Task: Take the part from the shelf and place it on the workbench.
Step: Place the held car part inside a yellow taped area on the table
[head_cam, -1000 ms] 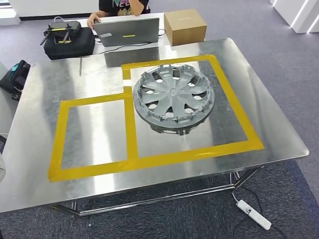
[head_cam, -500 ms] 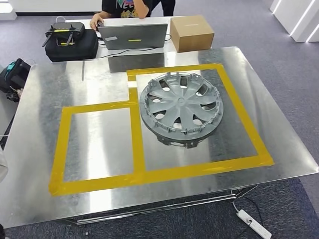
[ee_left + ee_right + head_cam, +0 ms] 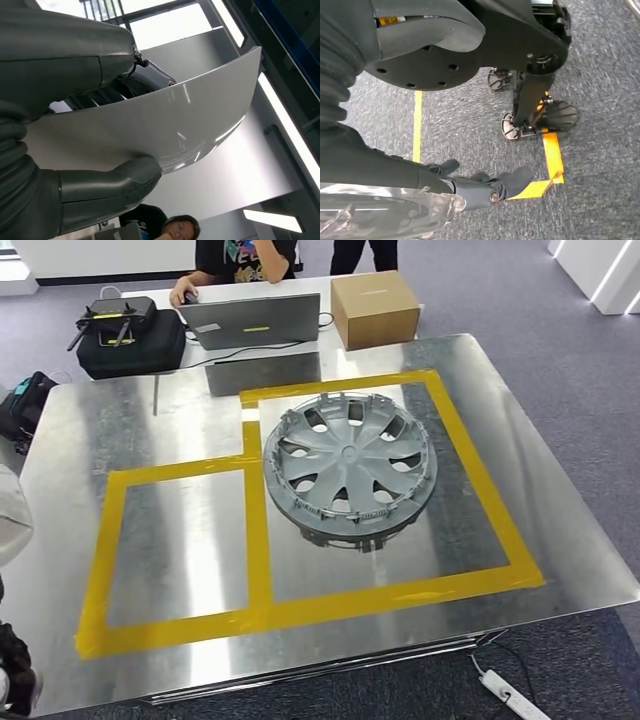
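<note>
Part (image 3: 170, 125) (curved grey panel) clamped between left hand (image 3: 75, 150) thumb and fingers (image 3: 151, 80).

The table (image 3: 468, 390) is bare sheet metal, brushed and pretty shiny, throwing blurry reflections across the middle of the head view. The yellow tape (image 3: 256, 530) on it looks matt and a bit wrinkled at the corners. The hubcap (image 3: 349, 468) right of centre is grey plastic with a dull satin finish. Upper right there's a plain brown cardboard box (image 3: 375, 306), matt; upper left a black fabric case (image 3: 130, 340). The floor (image 3: 558, 330) is rough grey carpet. In the left wrist view the left robot hand (image 3: 102, 145) is smooth dark grey plastic with a ribbed rubbery cover, gripping a glossy, smooth light-grey panel (image 3: 181, 125) that catches highlights.
</note>
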Tool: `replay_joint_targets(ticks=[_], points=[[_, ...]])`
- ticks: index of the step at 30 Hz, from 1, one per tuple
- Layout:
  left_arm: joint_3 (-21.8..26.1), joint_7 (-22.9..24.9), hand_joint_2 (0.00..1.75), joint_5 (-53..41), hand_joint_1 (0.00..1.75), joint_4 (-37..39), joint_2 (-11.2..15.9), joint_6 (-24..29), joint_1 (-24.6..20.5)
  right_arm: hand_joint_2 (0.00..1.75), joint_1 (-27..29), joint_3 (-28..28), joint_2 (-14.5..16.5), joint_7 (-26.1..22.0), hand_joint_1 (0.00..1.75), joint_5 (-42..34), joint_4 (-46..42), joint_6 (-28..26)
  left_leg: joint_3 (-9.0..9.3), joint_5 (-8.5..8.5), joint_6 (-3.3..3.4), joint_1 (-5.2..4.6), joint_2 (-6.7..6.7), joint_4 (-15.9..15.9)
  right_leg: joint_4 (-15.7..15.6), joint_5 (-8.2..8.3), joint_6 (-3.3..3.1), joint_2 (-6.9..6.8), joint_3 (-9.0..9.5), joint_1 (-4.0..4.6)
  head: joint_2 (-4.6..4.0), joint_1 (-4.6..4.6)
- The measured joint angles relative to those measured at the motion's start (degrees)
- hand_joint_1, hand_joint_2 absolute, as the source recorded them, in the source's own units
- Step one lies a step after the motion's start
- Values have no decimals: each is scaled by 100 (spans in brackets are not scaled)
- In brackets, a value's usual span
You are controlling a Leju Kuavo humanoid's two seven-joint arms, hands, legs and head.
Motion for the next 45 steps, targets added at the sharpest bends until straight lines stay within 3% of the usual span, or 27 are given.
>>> replay_joint_targets(ticks=[7, 15, 23, 30, 36, 45], points=[[-869, 586, 175, -1331, 175, 1109, 401, 6, -1170, 175, -158, 213, 32, 202, 0, 186, -7, 98, 4, 40, -116, 0, 3, -69, 0, 21, -70, -8, -12, 6, 0, 4], [-1711, 1356, 175, -3105, 175, 2727, 805, 297, -2105, 175, -181, 407, 69, 339, 0, 298, -9, 168, 2, 63, -140, -9, 9, -69, -22, 61, -75, -2, -4, 2, 0, 5], [-2005, 1444, 175, -3313, 175, 3481, 968, 339, -2370, 175, -182, 481, 80, 346, 0, 304, -9, 177, -3, 64, -140, -10, 14, -68, -33, 64, -74, 3, -5, 0, 0, 5], [-2374, 1805, 175, -3918, 175, 4067, 1129, -159, -2648, 175, -195, 510, 80, 367, 0, 317, -9, 218, -6, 64, -140, -10, 13, -68, -39, 65, -74, 1, -5, 0, 0, 5], [-2706, 1856, 175, -4483, 175, 5019, 1129, 171, -2910, 175, -235, 551, 87, 356, 0, 389, -24, 261, -5, 65, -139, -12, 15, -68, -39, 70, -72, 5, -4, -2, 0, 5], [-3167, 2049, 175, -5016, 175, 6307, 1103, -295, -3252, 175, -249, 579, 93, 344, 0, 375, -25, 302, -5, 65, -139, -12, 16, -68, -39, 70, -72, 5, -3, -2, 0, 5]])
